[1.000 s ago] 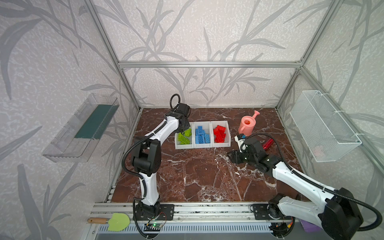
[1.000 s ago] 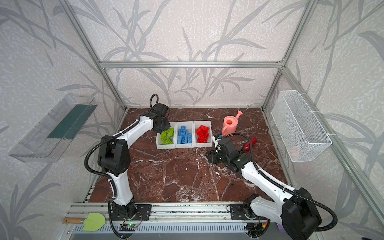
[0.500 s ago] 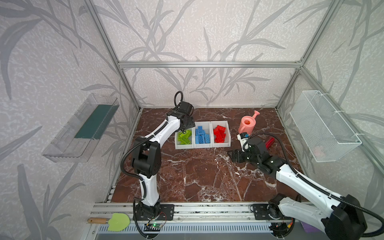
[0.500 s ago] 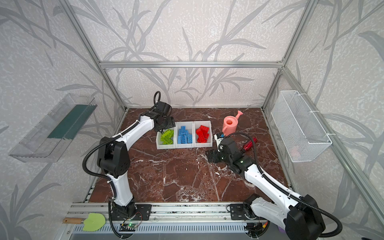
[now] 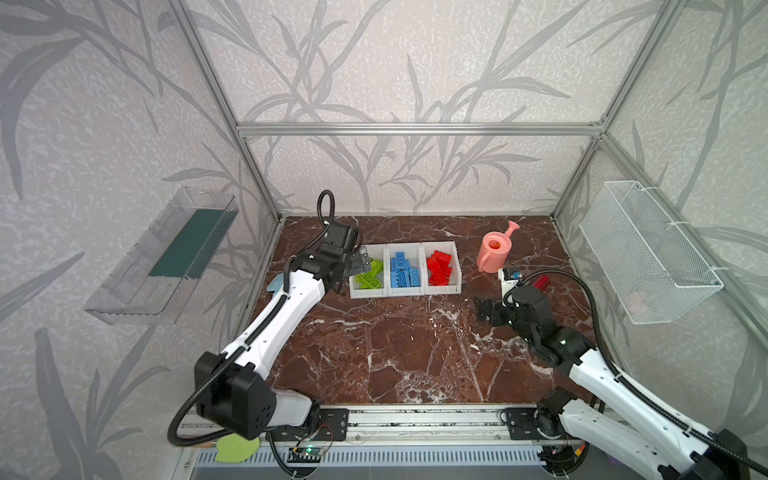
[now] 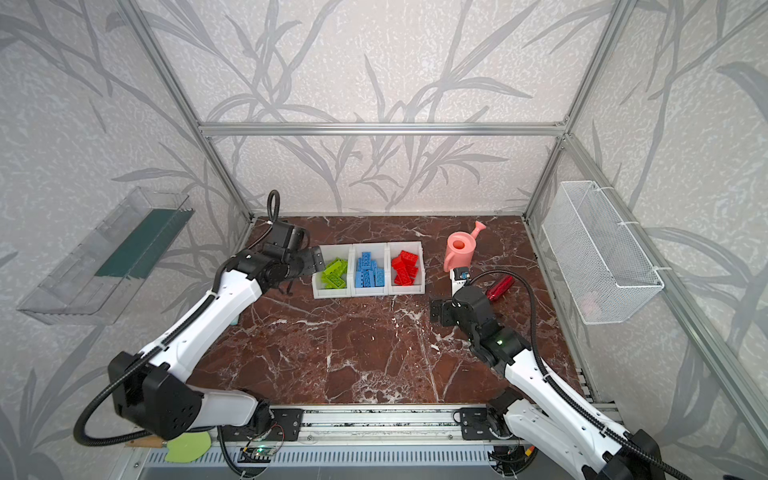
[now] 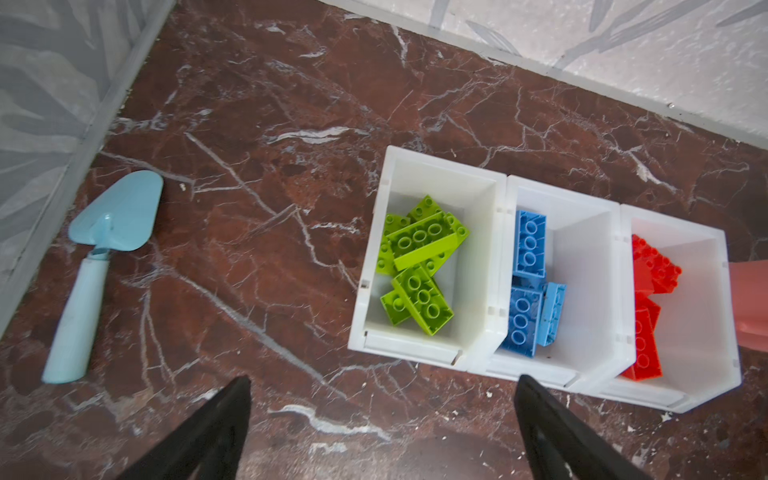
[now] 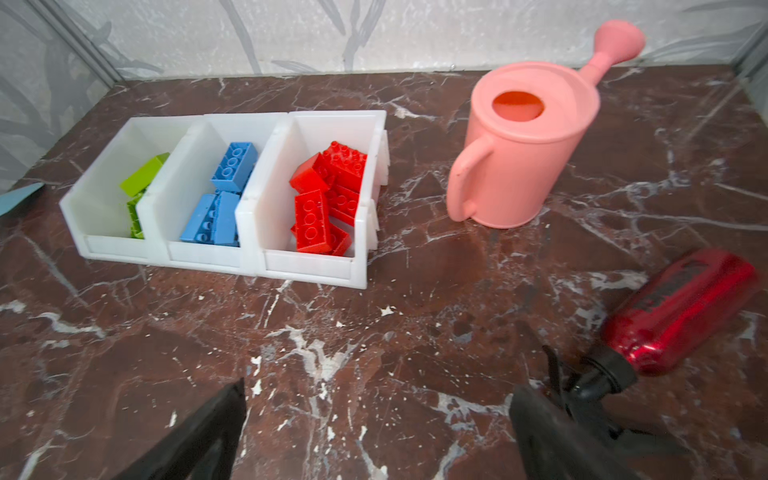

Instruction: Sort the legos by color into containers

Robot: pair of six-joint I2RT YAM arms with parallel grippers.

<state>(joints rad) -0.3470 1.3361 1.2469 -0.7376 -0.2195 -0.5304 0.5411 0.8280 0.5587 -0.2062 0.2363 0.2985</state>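
Left gripper (image 7: pixel 382 379) and right gripper (image 8: pixel 379 386) gape wide, empty; lime, blue and red studded plastic bricks (image 5: pixel 401 270) fill separate white plastic bins (image 5: pixel 405 292), mid-frame; sorting seems finished.

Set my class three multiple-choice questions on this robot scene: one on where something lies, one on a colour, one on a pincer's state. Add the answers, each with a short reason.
1. The blue bricks lie:
A. in the middle bin
B. in an end bin
C. outside every bin

2. The watering can is:
A. yellow
B. white
C. pink

3. The left pincer is:
A. shut tight
B. open and empty
C. shut on a brick

Answers
1 A: another bin stands on each side of theirs.
2 C: its body, handle and spout are all pink.
3 B: its fingers stand far apart with nothing between them.
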